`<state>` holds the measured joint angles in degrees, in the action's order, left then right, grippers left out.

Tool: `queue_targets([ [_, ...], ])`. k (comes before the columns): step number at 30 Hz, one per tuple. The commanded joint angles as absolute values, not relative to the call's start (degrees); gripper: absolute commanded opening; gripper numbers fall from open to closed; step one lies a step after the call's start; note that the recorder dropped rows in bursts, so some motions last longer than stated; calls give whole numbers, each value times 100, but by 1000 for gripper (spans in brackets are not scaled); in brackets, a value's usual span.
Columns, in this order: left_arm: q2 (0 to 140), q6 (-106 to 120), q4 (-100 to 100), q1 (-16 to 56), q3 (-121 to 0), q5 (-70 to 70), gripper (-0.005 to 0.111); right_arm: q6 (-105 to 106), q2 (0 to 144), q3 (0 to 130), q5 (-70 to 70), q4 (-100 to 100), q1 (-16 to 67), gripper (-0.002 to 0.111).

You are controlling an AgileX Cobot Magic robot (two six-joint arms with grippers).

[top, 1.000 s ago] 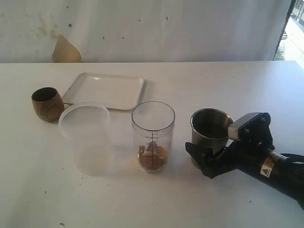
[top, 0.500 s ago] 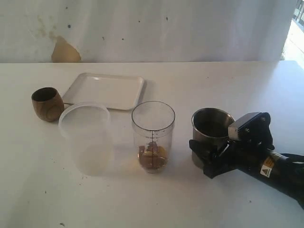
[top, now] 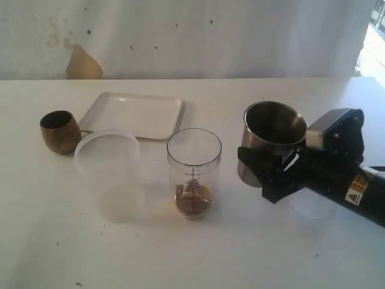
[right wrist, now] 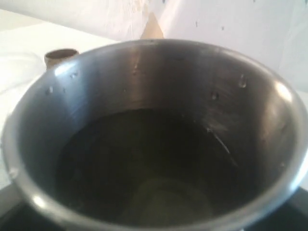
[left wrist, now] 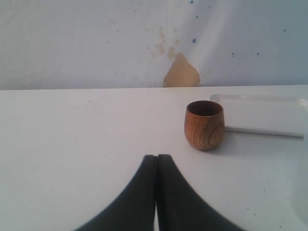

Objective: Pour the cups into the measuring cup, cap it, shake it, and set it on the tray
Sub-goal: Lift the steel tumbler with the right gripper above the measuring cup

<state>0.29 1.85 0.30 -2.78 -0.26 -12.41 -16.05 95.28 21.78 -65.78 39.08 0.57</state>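
Now right gripper [top: 272,171] clamped on the steel tumbler [top: 274,127], left gripper [left wrist: 157,192] jaws together; tilting early would spill its dark liquid, level hard to judge, short of the measuring cup [top: 194,171].

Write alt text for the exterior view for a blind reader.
The right end effector grips a tapered stainless-steel tumbler beside a tall clear plastic measuring cup holding brown contents. Left of them stand a milky translucent plastic tub and a round brown wooden cup, near a white rectangular tray.
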Motion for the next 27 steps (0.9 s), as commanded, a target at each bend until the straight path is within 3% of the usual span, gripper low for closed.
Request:
queue_targets([
  [1, 0, 155, 45, -282, 0, -1200, 0, -1893, 8842, 2477, -6251, 4015, 64, 0],
  [13, 0, 155, 45, -282, 0, -1200, 0, -2517, 8477, 3956, -5119, 4884, 101, 0],
  [27, 0, 155, 45, -282, 0, -1200, 0, -1790, 9015, 4561, -4728, 5000, 603, 0],
])
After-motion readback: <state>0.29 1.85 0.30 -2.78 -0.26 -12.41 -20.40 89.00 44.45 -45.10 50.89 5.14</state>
